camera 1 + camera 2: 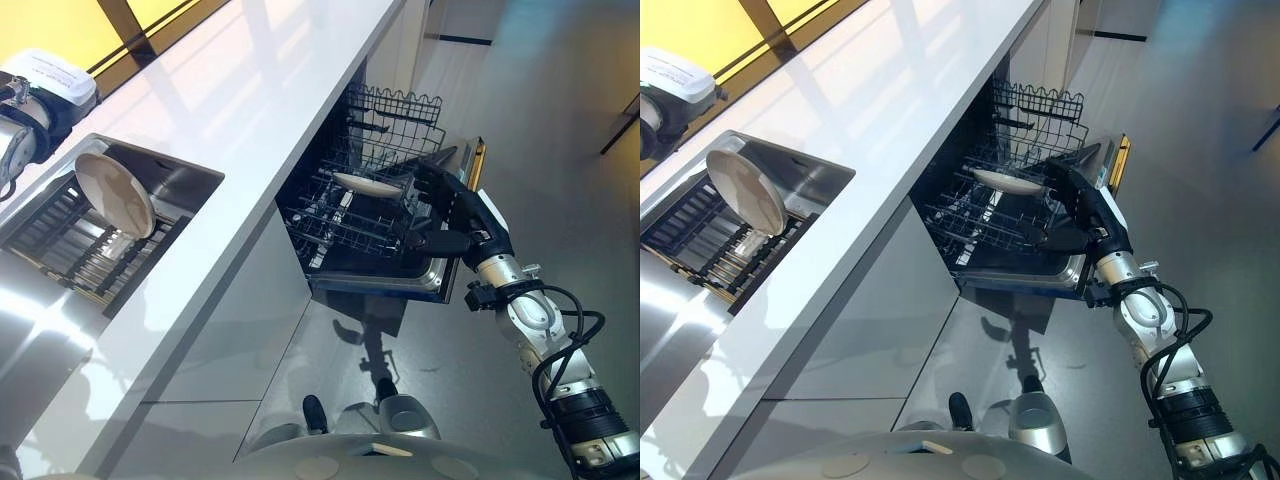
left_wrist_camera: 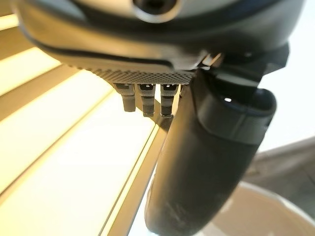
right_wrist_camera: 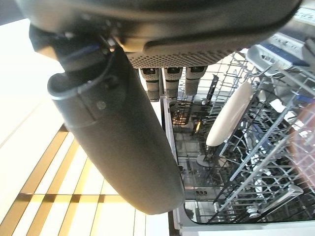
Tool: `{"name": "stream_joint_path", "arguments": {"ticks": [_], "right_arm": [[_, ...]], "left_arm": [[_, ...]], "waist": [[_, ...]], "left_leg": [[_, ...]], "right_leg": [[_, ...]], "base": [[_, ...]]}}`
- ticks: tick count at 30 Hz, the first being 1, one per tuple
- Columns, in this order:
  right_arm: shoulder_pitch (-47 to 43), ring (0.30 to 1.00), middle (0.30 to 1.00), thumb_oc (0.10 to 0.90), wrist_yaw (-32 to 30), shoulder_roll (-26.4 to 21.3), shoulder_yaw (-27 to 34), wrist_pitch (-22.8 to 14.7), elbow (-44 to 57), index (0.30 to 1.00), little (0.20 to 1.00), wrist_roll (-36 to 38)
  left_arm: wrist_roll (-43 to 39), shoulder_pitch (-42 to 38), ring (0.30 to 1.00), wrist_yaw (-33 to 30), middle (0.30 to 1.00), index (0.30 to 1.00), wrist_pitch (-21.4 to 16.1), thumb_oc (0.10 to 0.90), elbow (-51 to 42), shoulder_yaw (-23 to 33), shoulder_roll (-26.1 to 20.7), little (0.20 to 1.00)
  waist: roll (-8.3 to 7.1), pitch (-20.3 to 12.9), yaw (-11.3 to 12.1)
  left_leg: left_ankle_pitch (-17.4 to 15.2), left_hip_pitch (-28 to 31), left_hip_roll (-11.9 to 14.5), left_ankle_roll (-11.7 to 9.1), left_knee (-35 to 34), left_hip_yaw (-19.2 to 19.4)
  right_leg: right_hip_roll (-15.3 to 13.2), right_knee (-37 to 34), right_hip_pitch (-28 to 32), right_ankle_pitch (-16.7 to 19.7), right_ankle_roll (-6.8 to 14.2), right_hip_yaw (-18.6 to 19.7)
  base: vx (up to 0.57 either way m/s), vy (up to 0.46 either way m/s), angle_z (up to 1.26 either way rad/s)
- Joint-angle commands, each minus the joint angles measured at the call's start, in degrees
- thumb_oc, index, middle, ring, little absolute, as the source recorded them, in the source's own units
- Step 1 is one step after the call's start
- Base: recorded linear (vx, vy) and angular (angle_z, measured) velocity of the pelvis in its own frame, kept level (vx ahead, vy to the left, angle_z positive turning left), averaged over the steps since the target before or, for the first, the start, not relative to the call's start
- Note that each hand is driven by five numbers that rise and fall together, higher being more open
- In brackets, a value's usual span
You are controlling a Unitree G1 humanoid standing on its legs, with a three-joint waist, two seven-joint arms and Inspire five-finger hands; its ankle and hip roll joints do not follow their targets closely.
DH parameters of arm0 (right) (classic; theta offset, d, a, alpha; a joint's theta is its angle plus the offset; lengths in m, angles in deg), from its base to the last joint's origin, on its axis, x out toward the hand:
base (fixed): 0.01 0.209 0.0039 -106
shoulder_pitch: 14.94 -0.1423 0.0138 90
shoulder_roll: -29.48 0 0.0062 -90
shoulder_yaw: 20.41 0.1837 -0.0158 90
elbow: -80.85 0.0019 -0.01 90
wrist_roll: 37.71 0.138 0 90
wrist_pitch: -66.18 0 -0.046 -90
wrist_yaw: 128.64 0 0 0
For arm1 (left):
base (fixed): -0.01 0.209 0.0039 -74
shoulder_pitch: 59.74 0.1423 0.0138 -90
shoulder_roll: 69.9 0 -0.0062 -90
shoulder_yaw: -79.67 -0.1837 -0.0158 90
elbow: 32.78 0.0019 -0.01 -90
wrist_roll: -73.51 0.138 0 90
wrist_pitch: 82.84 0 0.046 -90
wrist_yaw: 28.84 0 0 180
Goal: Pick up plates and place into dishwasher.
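A round white plate (image 1: 115, 195) leans upright in the dark rack of the sink (image 1: 185, 175) at the left. My left hand (image 2: 206, 162) hangs open just above it, and a pale plate rim (image 2: 256, 211) shows past the thumb. A second white plate (image 1: 365, 183) stands on edge in the pulled-out dishwasher rack (image 1: 340, 225), also seen as plate (image 3: 229, 115). My right hand (image 1: 450, 205) is open beside that rack, over the lowered door (image 1: 440, 275), a little to the right of the plate and apart from it, holding nothing.
A long white counter (image 1: 250, 110) runs between the sink and the dishwasher. Another wire rack (image 1: 395, 105) sits farther back in the dishwasher. Grey cabinet fronts (image 1: 230, 330) stand below the counter, with glossy floor (image 1: 560, 150) to the right.
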Motion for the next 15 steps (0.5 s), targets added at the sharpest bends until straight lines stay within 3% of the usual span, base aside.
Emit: {"name": "stream_joint_path", "arguments": {"ticks": [1, 11, 15], "right_arm": [[-3.1, 0.900, 0.900, 0.800, 0.0, -3.3, 2.2, -4.7, 7.3, 0.900, 0.900, -0.5], [-2.4, 0.900, 0.900, 0.800, 0.9, -3.9, 2.4, -3.7, 7.7, 0.900, 0.900, -1.1], [-2.0, 0.900, 0.900, 0.800, 1.6, -4.0, 3.1, -3.7, 7.5, 0.900, 0.900, -1.5]], "left_arm": [[1.3, -7.9, 0.900, -1.7, 0.900, 0.900, 2.5, 0.800, 5.9, 4.2, -1.4, 0.900], [-0.5, -2.1, 0.900, -0.6, 0.900, 0.900, 2.0, 0.800, 9.3, 9.4, 3.1, 0.900], [-2.3, 0.4, 0.900, 3.4, 0.900, 0.900, 3.1, 0.800, 10.2, 12.2, 5.7, 0.900]], "waist": [[0.04, -3.0, -0.9], [-0.14, -1.8, -2.0], [0.02, -1.0, -2.5]], "left_leg": [[-10.1, -1.0, -4.1, 2.9, 7.8, -2.6], [-10.0, -1.8, -4.5, 3.0, 7.4, -2.2], [-9.7, -2.2, -4.6, 3.1, 7.0, -1.9]], "right_leg": [[-3.3, 2.5, -2.2, 7.5, 5.1, -0.1], [-3.1, 2.7, -4.8, 8.9, 4.9, 0.6], [-3.1, 3.1, -6.0, 9.4, 4.8, 0.5]], "base": [[0.06, 0.050, -0.06], [0.05, 0.066, -0.03], [0.00, 0.055, -0.12]]}}
